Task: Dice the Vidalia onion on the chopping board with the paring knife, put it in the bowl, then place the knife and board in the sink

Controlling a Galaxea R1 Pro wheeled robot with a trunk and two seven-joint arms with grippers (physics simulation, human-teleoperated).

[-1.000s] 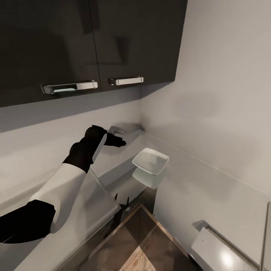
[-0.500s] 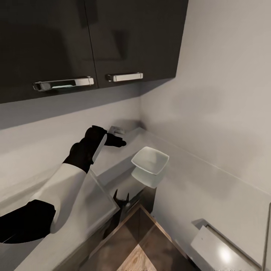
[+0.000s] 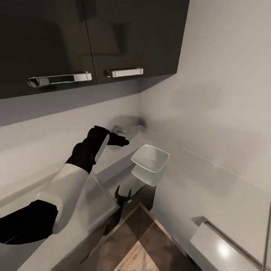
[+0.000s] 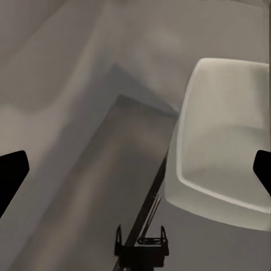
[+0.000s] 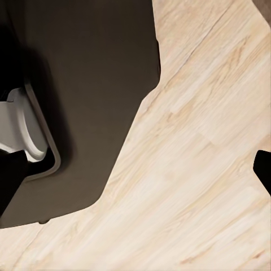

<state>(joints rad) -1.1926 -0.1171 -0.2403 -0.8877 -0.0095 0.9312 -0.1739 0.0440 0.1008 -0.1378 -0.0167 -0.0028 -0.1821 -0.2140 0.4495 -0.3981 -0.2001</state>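
The white square bowl (image 3: 150, 160) sits on the grey countertop (image 3: 92, 205) near the corner of the walls. My left gripper (image 3: 119, 136) hovers over the countertop just left of the bowl and a little behind it. In the left wrist view its fingertips (image 4: 12, 172) stand wide apart and open, with the bowl (image 4: 226, 152) between and beyond them. My right gripper (image 3: 123, 194) points down beside my base, open and empty; its fingertips (image 5: 262, 169) frame bare wooden floor. The Vidalia onion, chopping board, paring knife and sink are out of view.
Dark wall cabinets with chrome handles (image 3: 124, 72) hang above the left arm. White walls meet in a corner behind the bowl. A white glossy unit (image 3: 222, 248) stands low at the right. Wooden floor (image 3: 137, 259) and my dark base (image 5: 84, 84) lie below.
The view has shifted a little, sliding the cabinet handles left and up. My left gripper has edged toward the wall corner.
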